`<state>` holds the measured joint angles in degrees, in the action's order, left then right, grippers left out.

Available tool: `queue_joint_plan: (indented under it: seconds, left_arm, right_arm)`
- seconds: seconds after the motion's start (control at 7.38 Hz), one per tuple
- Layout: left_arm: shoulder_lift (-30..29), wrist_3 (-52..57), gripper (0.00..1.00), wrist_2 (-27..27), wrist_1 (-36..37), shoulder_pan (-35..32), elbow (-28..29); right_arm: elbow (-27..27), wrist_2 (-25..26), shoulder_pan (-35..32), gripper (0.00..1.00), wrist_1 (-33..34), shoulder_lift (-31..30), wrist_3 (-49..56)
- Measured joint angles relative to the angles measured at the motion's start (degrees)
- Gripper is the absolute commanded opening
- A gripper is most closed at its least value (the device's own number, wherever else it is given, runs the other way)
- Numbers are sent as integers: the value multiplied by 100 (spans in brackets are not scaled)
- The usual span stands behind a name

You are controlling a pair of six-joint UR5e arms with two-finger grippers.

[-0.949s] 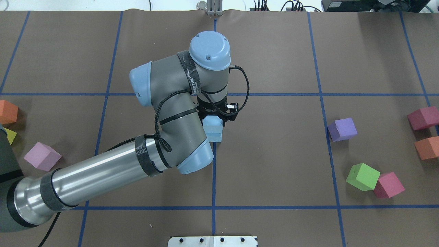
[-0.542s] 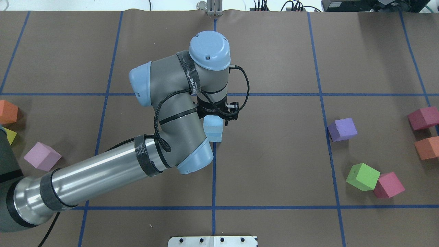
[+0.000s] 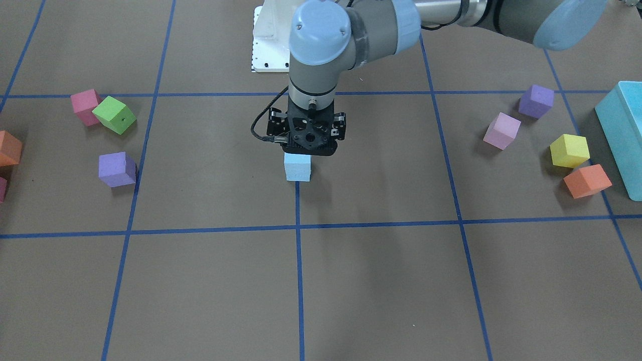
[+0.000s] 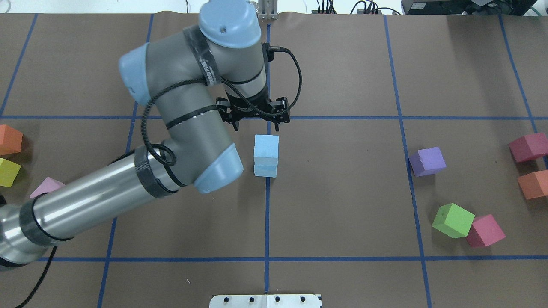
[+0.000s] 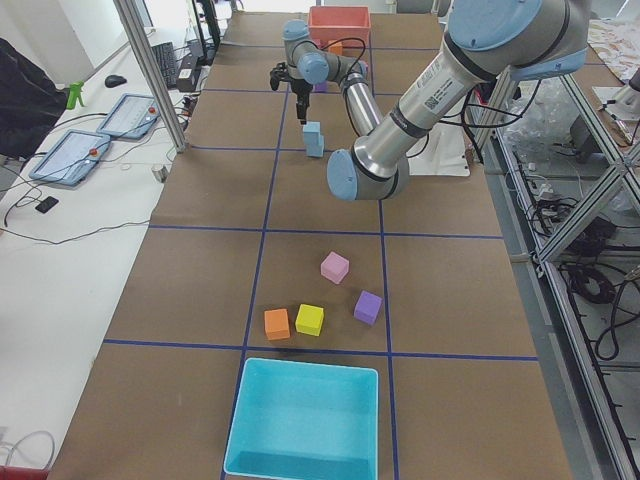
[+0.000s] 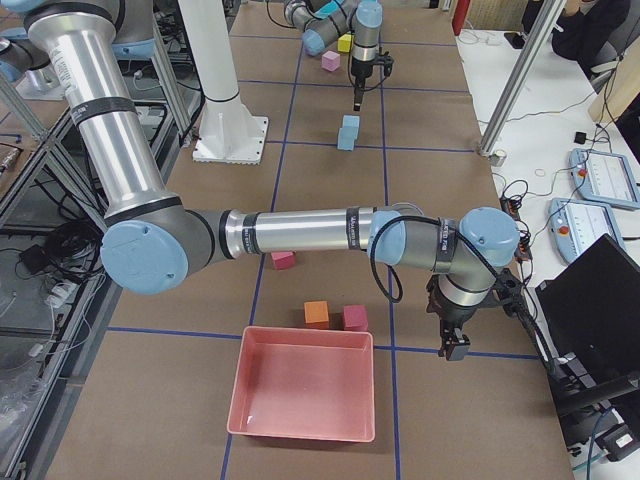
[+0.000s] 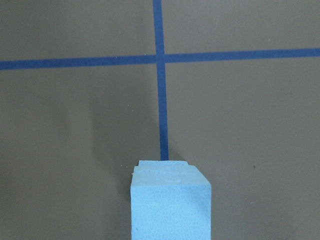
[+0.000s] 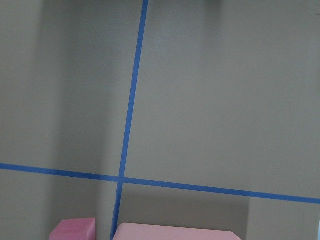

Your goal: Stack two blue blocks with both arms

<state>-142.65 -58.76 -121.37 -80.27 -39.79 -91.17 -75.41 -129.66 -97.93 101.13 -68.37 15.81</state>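
Left claw [image 4: 255, 120]: the jaws stand apart and hold nothing. It hangs above the counter [image 4: 342, 192] just to the far side of the stack, clear of it. Its wrist camera looks down on the top block with no finger in view.
Left arm [image 4: 85, 209]: it reaches in from the left, with the wrist turned straight down.
Right claw [image 6: 455, 343]: it shows only in the side camera, over the right end of the counter beside the pink tray [image 6: 300, 395]. I cannot tell whether its jaws are apart or together.
Blue blocks [image 4: 266, 147]: one sits on the other at the middle of the counter, on the blue tape line [image 4: 266, 214], a little to the near side of a tape crossing. The upper block sits almost square. In the wrist view a thin lip of the lower block shows past one edge.
Change: half a second ago the left claw was low over the upper block, with the jaws around it. Now it has let go, risen and drawn off to the far side. The blocks have not shifted.
Meaning for the task: the stack appears finished and stands unaided. What seems left is for the arm to clear away without brushing it.
Surroundings: a purple cube [image 4: 427, 161] and a green cube [image 4: 453, 220] lie well off to the right, apart from the stack.
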Motion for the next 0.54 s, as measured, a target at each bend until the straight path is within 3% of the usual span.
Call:
queue_joint_plan:
  seconds: [0.54]
  left_arm:
    - [1728, 2257, 98, -912, 44, -1839, -1052]
  right_arm:
    - [-39, -19, 57, 100, 3, 61, -115]
